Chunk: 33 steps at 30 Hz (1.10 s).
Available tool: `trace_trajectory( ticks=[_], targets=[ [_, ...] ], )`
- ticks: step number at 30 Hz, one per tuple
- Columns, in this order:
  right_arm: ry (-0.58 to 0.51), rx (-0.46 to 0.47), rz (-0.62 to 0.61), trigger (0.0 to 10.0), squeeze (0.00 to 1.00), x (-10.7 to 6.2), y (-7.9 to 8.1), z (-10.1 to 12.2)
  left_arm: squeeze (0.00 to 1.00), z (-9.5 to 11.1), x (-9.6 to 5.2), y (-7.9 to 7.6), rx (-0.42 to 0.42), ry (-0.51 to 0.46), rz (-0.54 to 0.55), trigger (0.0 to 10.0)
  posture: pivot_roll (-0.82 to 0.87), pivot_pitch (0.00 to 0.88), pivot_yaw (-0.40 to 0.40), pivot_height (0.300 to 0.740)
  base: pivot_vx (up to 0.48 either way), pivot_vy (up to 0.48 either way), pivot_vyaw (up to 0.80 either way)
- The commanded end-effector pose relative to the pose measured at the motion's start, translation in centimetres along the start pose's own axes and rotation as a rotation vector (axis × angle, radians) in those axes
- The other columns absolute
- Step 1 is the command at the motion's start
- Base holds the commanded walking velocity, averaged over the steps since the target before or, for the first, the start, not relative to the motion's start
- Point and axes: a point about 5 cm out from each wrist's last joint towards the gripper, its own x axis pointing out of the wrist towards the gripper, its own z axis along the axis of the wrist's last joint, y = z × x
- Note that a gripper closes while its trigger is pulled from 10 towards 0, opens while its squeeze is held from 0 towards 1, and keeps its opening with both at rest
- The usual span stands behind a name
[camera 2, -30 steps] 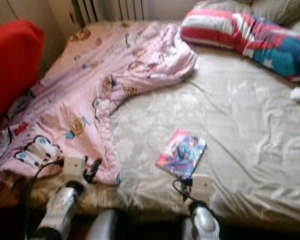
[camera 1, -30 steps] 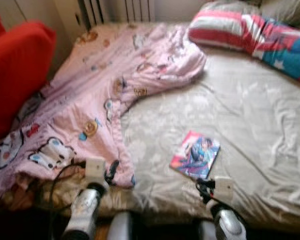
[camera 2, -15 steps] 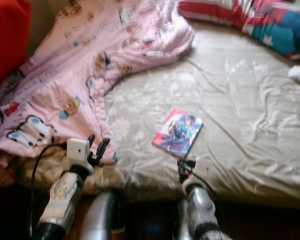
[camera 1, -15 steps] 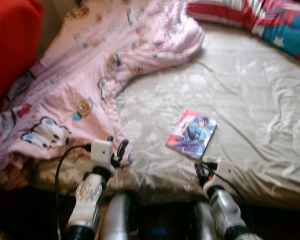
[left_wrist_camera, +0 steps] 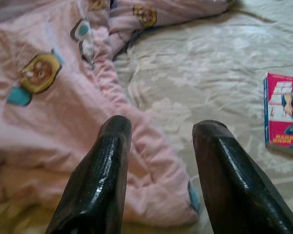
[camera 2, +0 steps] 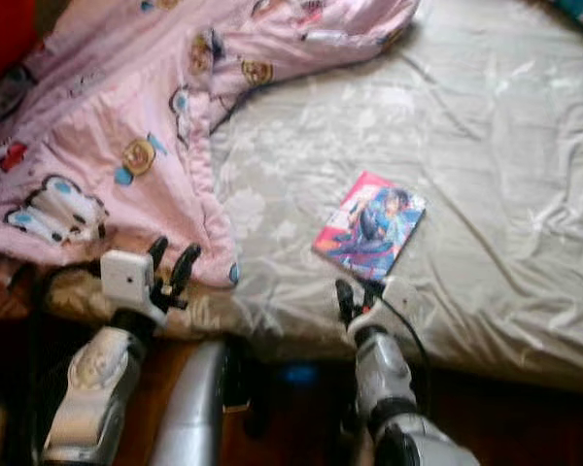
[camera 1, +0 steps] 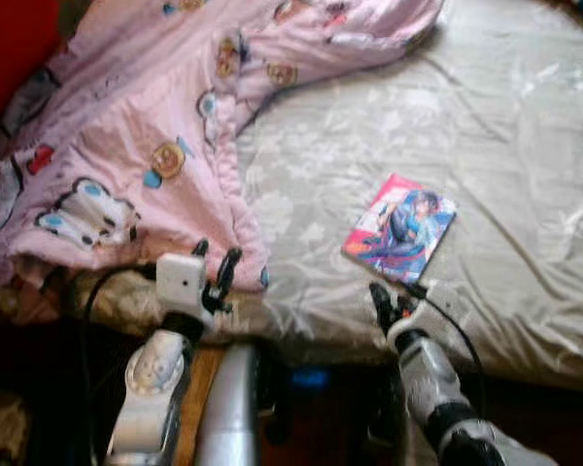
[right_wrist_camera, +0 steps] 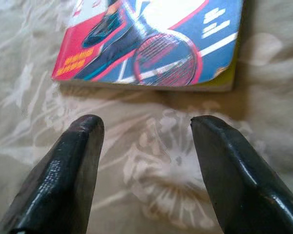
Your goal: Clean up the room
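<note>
A bed (camera 1: 525,126) with a wrinkled beige sheet carries a pink cartoon-print blanket (camera 1: 126,126) bunched over its left side. A colourful book (camera 1: 400,228) lies flat on the bare sheet near the bed's front edge. The right gripper (right_wrist_camera: 146,146) hovers just short of the book, jaws released. The left gripper (left_wrist_camera: 161,146) hangs over the blanket's hem, jaws also spread, grasping nothing.

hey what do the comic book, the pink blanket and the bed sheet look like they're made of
Comic book: glossy printed paper or card, judging by its sheen and flat edges, just ahead of the right claw. Pink blanket: soft, matte, padded fabric with cartoon prints and thick folds. Bed sheet: thin beige cloth with a slight satin sheen and fine wrinkles.
</note>
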Motion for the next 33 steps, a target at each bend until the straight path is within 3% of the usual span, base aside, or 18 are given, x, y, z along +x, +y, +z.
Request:
trace_trajectory(
  ticks=[1, 13, 26, 33],
  targets=[
    [-0.006, 0.052, -0.037, 10.0, 0.00, -0.5, -0.9, -0.5, 0.00, -0.4, -1.1, 0.6, 0.009, 0.049, 0.023, 10.0, 0.32, 0.497, 0.064, 0.625, 0.000, 0.000, 0.00],
    [-0.039, 0.132, -0.122, 10.0, 0.00, -0.9, -2.6, -0.1, 0.00, 0.4, -2.6, 0.9, 0.024, 0.094, 0.031, 10.0, 0.35, 0.503, 0.086, 0.625, 0.000, 0.000, 0.00],
    [-0.075, 0.206, -0.134, 10.0, 0.00, -0.5, -2.5, 0.7, 0.00, 1.3, -2.8, 1.2, 0.047, 0.110, 0.031, 10.0, 0.38, 0.546, 0.106, 0.625, 0.000, 0.000, 0.00],
    [-0.090, 0.250, -0.167, 10.0, 0.00, -0.5, -3.0, 1.2, 0.00, 1.9, -3.6, 2.3, 0.072, 0.117, 0.067, 10.0, 0.41, 0.569, 0.114, 0.625, 0.000, 0.000, 0.00]
  ],
)
